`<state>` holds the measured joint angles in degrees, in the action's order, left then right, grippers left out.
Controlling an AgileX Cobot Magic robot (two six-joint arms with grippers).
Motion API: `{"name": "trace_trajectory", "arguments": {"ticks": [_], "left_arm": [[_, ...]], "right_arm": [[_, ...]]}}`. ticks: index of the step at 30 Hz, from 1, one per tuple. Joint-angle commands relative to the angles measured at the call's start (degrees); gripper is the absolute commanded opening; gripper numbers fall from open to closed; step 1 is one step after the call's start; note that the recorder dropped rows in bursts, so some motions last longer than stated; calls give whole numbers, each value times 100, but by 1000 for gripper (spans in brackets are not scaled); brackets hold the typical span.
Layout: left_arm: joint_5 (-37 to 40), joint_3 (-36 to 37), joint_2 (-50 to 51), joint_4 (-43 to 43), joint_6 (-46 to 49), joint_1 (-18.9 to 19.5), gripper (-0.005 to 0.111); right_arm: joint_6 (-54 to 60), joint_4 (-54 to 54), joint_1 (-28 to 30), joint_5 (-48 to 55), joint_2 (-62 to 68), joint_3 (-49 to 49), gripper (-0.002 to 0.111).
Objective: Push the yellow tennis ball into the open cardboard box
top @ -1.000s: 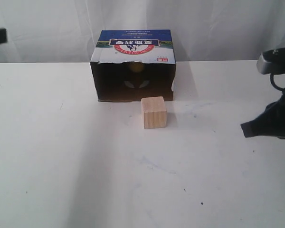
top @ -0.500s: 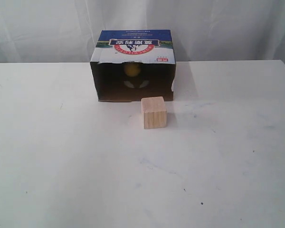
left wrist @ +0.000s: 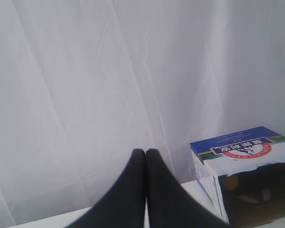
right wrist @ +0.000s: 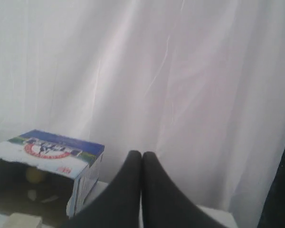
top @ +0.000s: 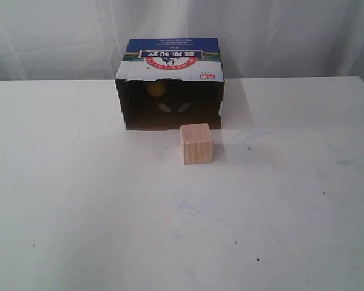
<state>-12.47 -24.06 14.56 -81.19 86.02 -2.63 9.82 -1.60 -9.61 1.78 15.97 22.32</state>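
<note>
The open cardboard box stands at the back of the white table, dark mouth facing the front, blue printed top up. Inside it, toward its left rear, the yellow tennis ball shows dimly. The box and the ball also appear in the left wrist view, and the box and ball in the right wrist view. My left gripper is shut and empty, raised well away from the box. My right gripper is likewise shut and empty. Neither gripper shows in the exterior view.
A pale wooden cube stands on the table just in front of the box's mouth, slightly right of its middle. A white curtain hangs behind the table. The white table stretches wide in front of the cube.
The right arm, at the right edge a second ago, and a dark part at the upper left have left the exterior view. Inside the box the ball has rolled leftward.
</note>
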Motion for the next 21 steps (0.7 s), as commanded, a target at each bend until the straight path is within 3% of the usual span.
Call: {"name": "trace_trajectory", "arguments": {"ticks": [1,5,12,21], "left_arm": [[4,16,-54,-137,-12,29,0],[14,16,-54,-115,-12,29,0],[14,16,-54,-115,-12,29,0],[4,16,-54,-117,-12,29,0]], "right_arm": [[-360,-201,47,-1732,208,-984,0],[-445,-481,47,-2064,260,-1071,0],[-445,-481,47,-1048,260,-1071,0],[-43,-601,65,-842,183,-1303,0]]}}
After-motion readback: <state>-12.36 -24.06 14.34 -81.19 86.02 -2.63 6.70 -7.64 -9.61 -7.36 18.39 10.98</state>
